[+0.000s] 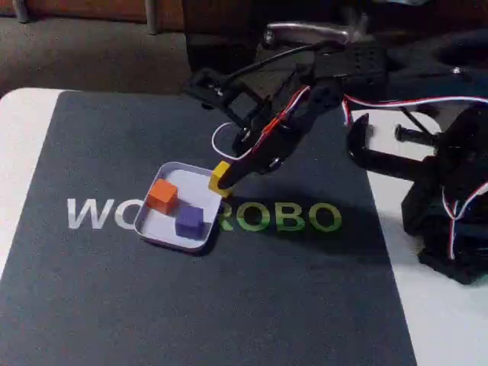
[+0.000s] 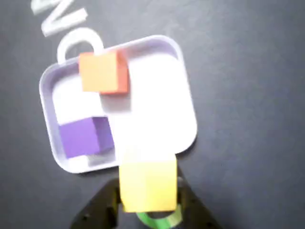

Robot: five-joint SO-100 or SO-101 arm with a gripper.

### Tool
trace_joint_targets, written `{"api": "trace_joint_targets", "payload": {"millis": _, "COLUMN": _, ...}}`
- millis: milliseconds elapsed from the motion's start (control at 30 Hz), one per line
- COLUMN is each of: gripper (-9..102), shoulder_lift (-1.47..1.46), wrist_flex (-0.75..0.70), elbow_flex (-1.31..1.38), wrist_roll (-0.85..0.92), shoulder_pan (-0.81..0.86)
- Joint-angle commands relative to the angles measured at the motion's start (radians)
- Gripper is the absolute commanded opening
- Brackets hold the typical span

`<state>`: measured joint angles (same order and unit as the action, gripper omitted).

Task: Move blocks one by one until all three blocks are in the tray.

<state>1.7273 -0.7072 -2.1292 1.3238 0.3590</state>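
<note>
Yellow block [image 2: 147, 186], square-on between the jaws, hangs over the tray [image 2: 186, 95] rim.

In the wrist view the tray [image 2: 188, 102] has bare floor along its right half. The orange block [image 2: 102, 71] fills its upper left and the purple block [image 2: 83, 136] its lower left. The claw [image 2: 147, 210] grips the yellow block [image 2: 147, 186] over the tray's lower rim. In the fixed view, bare mat [image 1: 229, 305] lies open across the lower frame.
</note>
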Motion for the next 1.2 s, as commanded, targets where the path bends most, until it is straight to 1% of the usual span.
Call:
{"api": "trace_joint_targets", "payload": {"millis": 0, "gripper": -8, "shoulder_lift": 0.028, "wrist_flex": 0.031, "elbow_flex": 0.054, "wrist_roll": -0.021, "shoulder_pan": -0.003}}
{"api": "trace_joint_targets", "payload": {"millis": 233, "gripper": -8, "shoulder_lift": -0.1, "wrist_flex": 0.16, "elbow_flex": 0.067, "wrist_roll": -0.064, "shoulder_pan": -0.014}}
{"api": "trace_joint_targets", "payload": {"millis": 433, "gripper": -8, "shoulder_lift": -0.218, "wrist_flex": 0.166, "elbow_flex": 0.163, "wrist_roll": -0.087, "shoulder_pan": -0.012}}
{"api": "trace_joint_targets", "payload": {"millis": 567, "gripper": 2, "shoulder_lift": -0.236, "wrist_flex": 0.166, "elbow_flex": 0.186, "wrist_roll": -0.081, "shoulder_pan": -0.014}}
{"api": "trace_joint_targets", "payload": {"millis": 600, "gripper": 6, "shoulder_lift": -0.236, "wrist_flex": 0.166, "elbow_flex": 0.187, "wrist_roll": -0.081, "shoulder_pan": -0.012}}
{"api": "trace_joint_targets", "payload": {"millis": 667, "gripper": 19, "shoulder_lift": -0.236, "wrist_flex": 0.164, "elbow_flex": 0.187, "wrist_roll": -0.069, "shoulder_pan": -0.012}}
{"api": "trace_joint_targets", "payload": {"millis": 700, "gripper": 20, "shoulder_lift": -0.236, "wrist_flex": 0.163, "elbow_flex": 0.187, "wrist_roll": -0.064, "shoulder_pan": -0.011}}
{"api": "trace_joint_targets", "payload": {"millis": 833, "gripper": 21, "shoulder_lift": -0.232, "wrist_flex": 0.156, "elbow_flex": 0.186, "wrist_roll": -0.052, "shoulder_pan": -0.006}}
{"api": "trace_joint_targets", "payload": {"millis": 967, "gripper": 19, "shoulder_lift": -0.186, "wrist_flex": 0.152, "elbow_flex": 0.144, "wrist_roll": -0.009, "shoulder_pan": 0.0}}
{"api": "trace_joint_targets", "payload": {"millis": 1033, "gripper": 10, "shoulder_lift": -0.117, "wrist_flex": 0.152, "elbow_flex": 0.072, "wrist_roll": 0.063, "shoulder_pan": 0.011}}
{"api": "trace_joint_targets", "payload": {"millis": 1100, "gripper": -8, "shoulder_lift": -0.014, "wrist_flex": 0.152, "elbow_flex": -0.021, "wrist_roll": 0.129, "shoulder_pan": 0.028}}
{"api": "trace_joint_targets", "payload": {"millis": 1167, "gripper": -8, "shoulder_lift": 0.124, "wrist_flex": 0.152, "elbow_flex": -0.133, "wrist_roll": 0.19, "shoulder_pan": 0.044}}
